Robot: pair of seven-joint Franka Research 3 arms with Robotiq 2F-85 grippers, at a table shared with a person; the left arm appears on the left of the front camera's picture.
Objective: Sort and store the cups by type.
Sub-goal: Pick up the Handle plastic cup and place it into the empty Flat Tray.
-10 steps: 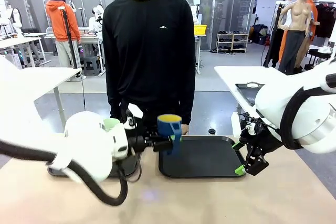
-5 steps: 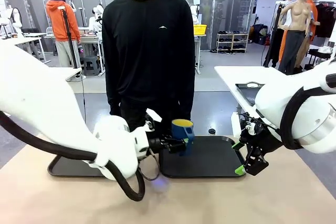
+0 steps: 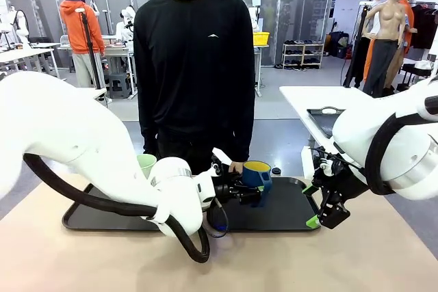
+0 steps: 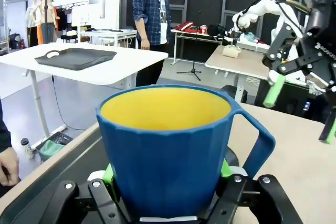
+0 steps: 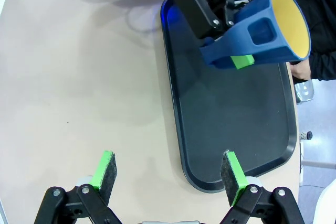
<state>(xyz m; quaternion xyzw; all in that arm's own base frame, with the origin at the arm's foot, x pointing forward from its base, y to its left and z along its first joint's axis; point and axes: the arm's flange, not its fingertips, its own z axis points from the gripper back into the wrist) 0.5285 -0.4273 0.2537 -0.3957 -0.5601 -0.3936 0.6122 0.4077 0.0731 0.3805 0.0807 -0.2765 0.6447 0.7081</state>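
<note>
The left tool (image 3: 252,189) is clamped on the blue mug (image 3: 258,177), holding it low over the right-hand black tray (image 3: 287,211) on the bench (image 3: 356,264). In the left wrist view the mug (image 4: 168,145) stands upright between the 2 green pads (image 4: 108,174), its yellow inside open to the top and its handle (image 4: 257,148) off to the picture's right. From the right wrist view the same mug (image 5: 262,32) hangs above the far part of the tray (image 5: 231,129), with 1 green pad (image 5: 241,62) pressed against its side. Whether the mug's base touches the tray cannot be told.

The pale mint-green tumbler (image 3: 146,165) stands on the left-hand black tray (image 3: 89,220), partly hidden behind the left arm.

The right tool (image 3: 321,213) hangs just beside the right edge of the right-hand tray, its 2 fingers spread apart with nothing between them; in its own wrist view the tool (image 5: 168,177) sits above the bench at the tray's near end.

A person in a black top (image 3: 195,59) stands at the far side of the bench, 1 hand (image 3: 237,167) near the mug.
</note>
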